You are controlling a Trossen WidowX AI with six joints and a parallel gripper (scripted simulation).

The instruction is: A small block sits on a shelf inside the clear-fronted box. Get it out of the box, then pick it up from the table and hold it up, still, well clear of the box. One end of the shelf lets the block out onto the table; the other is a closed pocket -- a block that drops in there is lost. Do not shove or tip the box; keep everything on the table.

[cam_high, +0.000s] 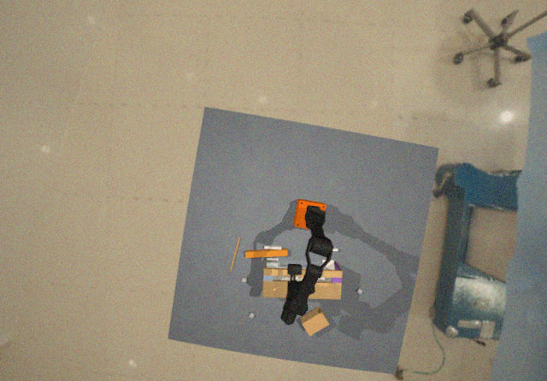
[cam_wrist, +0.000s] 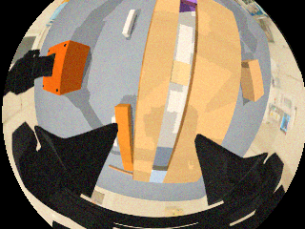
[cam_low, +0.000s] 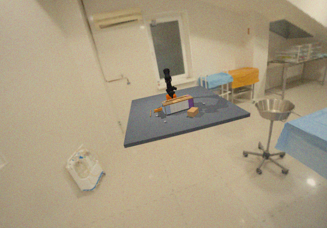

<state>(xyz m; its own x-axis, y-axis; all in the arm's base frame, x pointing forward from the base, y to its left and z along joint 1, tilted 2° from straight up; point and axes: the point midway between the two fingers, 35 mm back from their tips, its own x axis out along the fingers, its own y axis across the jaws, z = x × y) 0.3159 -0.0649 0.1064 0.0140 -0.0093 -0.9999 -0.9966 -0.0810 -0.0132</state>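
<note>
The long tan box [cam_high: 326,291] [cam_low: 176,99] [cam_wrist: 219,57] lies on the blue-grey table [cam_high: 247,169] [cam_low: 147,133]. It has a clear front, a purple end [cam_high: 338,267] [cam_low: 190,103] and a light-blue end [cam_wrist: 158,177]. A slot runs along its top. A small tan piece [cam_wrist: 181,74] shows through the slot on the shelf; I cannot tell for sure that it is the block. My gripper [cam_high: 288,316] [cam_wrist: 158,133] is open and empty. It hangs high above the box, over its light-blue end.
An orange bar [cam_high: 266,253] [cam_wrist: 124,136] and a white bar [cam_high: 273,247] [cam_wrist: 130,23] lie behind the box. A thin orange stick [cam_high: 235,253] lies to the left. A small tan carton [cam_high: 314,320] [cam_low: 192,112] [cam_wrist: 252,80] stands in front. Small grey cubes [cam_high: 251,315] [cam_high: 359,290] are scattered. The arm's orange base [cam_high: 301,218] [cam_wrist: 67,67] is behind.
</note>
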